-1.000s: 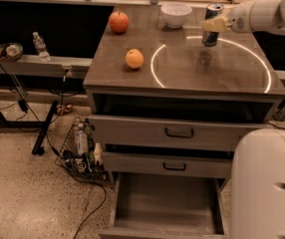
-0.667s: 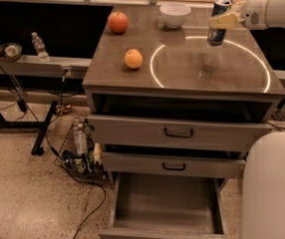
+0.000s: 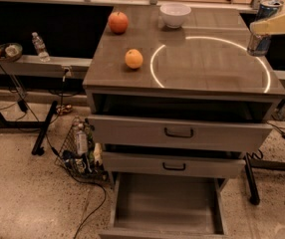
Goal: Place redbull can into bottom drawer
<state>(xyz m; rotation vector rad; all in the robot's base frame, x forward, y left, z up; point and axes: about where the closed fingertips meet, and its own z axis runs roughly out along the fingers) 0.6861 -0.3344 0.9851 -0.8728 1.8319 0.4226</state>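
The redbull can, blue and silver, is held upright in the air above the right edge of the cabinet top. My gripper is at the far right of the camera view, shut on the can around its middle with pale yellow fingers. The bottom drawer is pulled out wide at the bottom, its grey inside bare. It lies well below and left of the can.
A white bowl, an apple and an orange sit on the cabinet top. The two upper drawers stand partly pulled out. A wire basket with bottles and cables lie on the floor at left.
The gripper has lifted the can off the cabinet top and carried it right. The white robot body has left the frame.
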